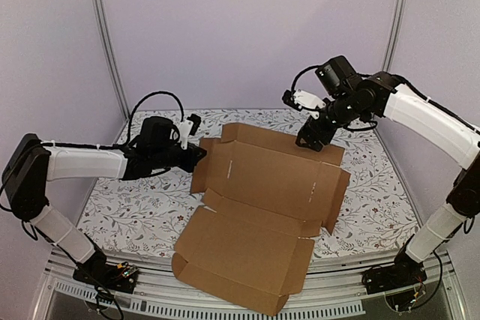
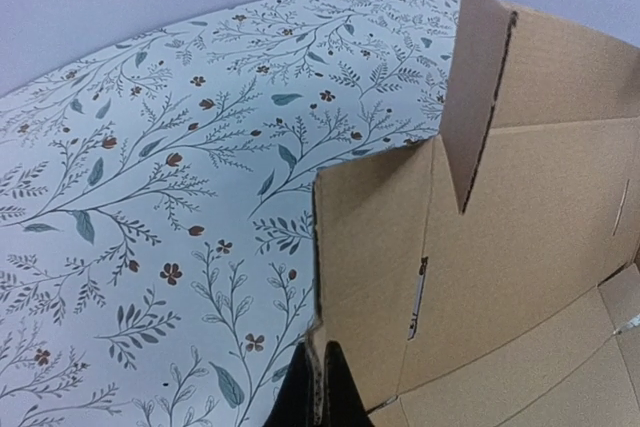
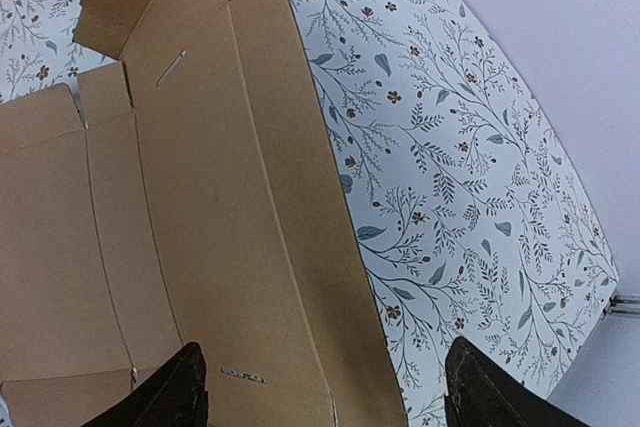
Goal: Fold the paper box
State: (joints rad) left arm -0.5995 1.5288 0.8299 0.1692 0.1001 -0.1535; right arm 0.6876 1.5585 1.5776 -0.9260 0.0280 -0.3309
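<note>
The paper box is lying mostly unfolded, only side flaps rising, left jaws clenching one flap between them, right jaws hanging open, empty, over its back panel.

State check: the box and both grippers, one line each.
paper box: partly folded, with the left and right side flaps raised and the front panel lying open.
left gripper: shut on the edge of the box's raised left flap.
right gripper: open, holding nothing, above the box's far edge.
</note>
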